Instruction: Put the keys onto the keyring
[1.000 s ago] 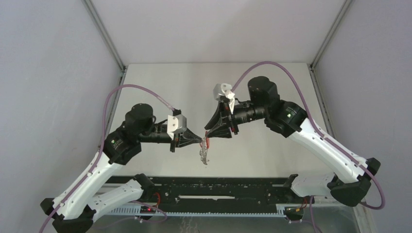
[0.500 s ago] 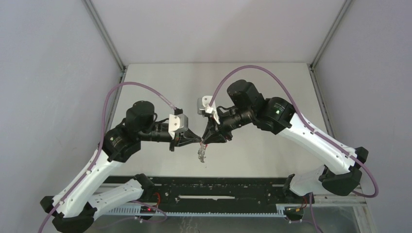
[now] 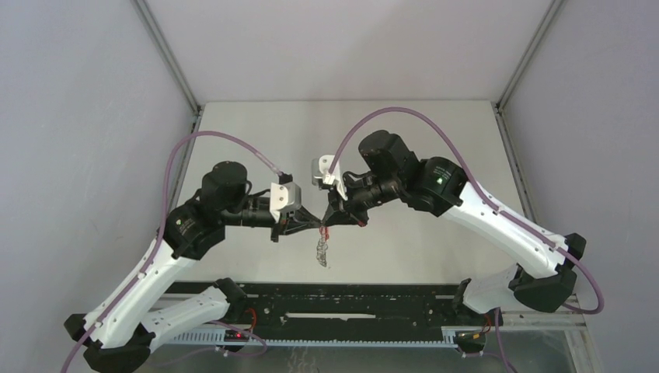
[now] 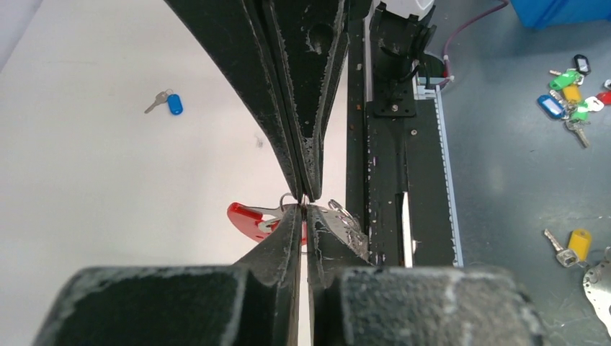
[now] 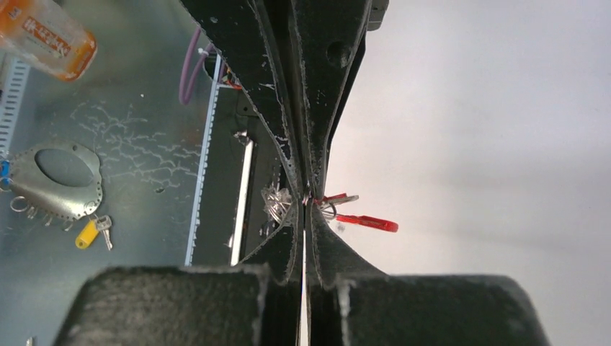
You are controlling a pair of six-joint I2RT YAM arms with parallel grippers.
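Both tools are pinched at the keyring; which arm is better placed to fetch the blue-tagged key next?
Right, probably: the blue-tagged key lies on the table beyond the left tool, beside the right tool; both are shut on the keyring.

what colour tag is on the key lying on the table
Blue tag, best in left wrist view.

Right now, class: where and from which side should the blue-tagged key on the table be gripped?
Probably by the blue tag, from above, pinching across its narrow sides: the key lies flat on the table, and the tag looks bulkier than the silver blade.
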